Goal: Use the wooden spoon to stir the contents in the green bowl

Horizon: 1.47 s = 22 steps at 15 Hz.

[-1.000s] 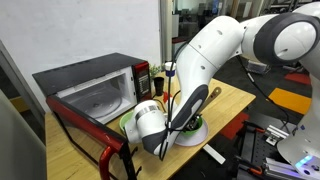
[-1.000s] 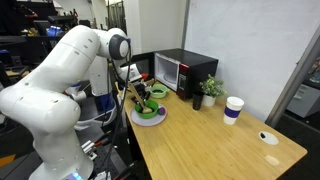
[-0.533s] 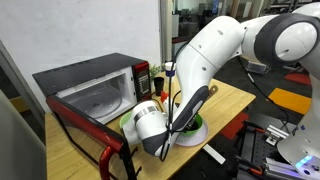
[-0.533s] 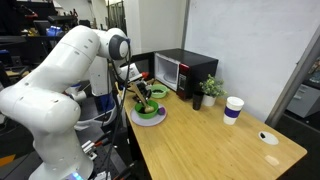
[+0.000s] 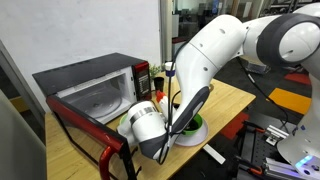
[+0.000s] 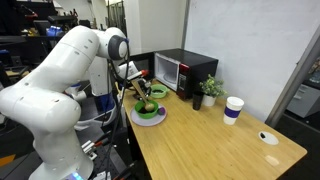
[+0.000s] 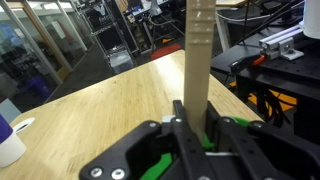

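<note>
The white robot arm (image 5: 215, 60) fills most of an exterior view, bending from 2 o'clock down toward 6 o'clock, where it hides much of what lies under it. Under it runs the pale wooden surface (image 6: 210, 145), which reaches from the centre of an exterior view out to 4 o'clock. At the far end of the surface stands a black microwave (image 6: 187, 72), at 2 o'clock from the bowls; its door (image 5: 85, 125) stands open. Near the surface's edge, at 9 o'clock from the microwave's foot, lies a white plate (image 6: 150, 120), and the green bowl (image 6: 148, 111) sits on it. A paler lime-green bowl (image 6: 158, 93) stands just behind, at 1 o'clock from the green bowl. A small potted plant (image 6: 210, 88) stands at 4 o'clock from the microwave, and a white cup (image 6: 233, 108) stands near it at 4 o'clock again. The tool (image 7: 192, 128) hangs over the green bowl, its black fingers (image 7: 178, 122) pressed together on the wooden spoon (image 7: 198, 60). In the wrist view the spoon's handle runs straight up to 12 o'clock from between the fingers, with patches of green showing below them at 6 o'clock. The spoon's head shows in the green bowl below the tool. The contents of the green bowl are too small to make out.
</note>
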Each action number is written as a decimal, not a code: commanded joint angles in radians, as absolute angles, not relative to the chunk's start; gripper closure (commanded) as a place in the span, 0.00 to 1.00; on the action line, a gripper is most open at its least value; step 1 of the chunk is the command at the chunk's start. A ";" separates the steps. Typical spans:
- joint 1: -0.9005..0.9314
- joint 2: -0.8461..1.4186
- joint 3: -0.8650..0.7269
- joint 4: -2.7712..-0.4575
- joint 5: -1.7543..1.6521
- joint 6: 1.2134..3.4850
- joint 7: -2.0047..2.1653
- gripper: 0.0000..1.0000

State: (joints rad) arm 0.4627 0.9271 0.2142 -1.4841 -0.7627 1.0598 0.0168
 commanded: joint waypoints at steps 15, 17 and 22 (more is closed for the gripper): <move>0.502 0.868 0.227 -1.488 -0.540 0.870 0.196 0.94; 0.493 0.846 0.225 -1.496 -0.558 0.872 0.190 0.94; 0.471 0.795 0.213 -1.499 -0.592 0.870 0.164 0.94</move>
State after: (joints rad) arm 0.4892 0.8449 0.2176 -1.4774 -0.5758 0.8809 0.1846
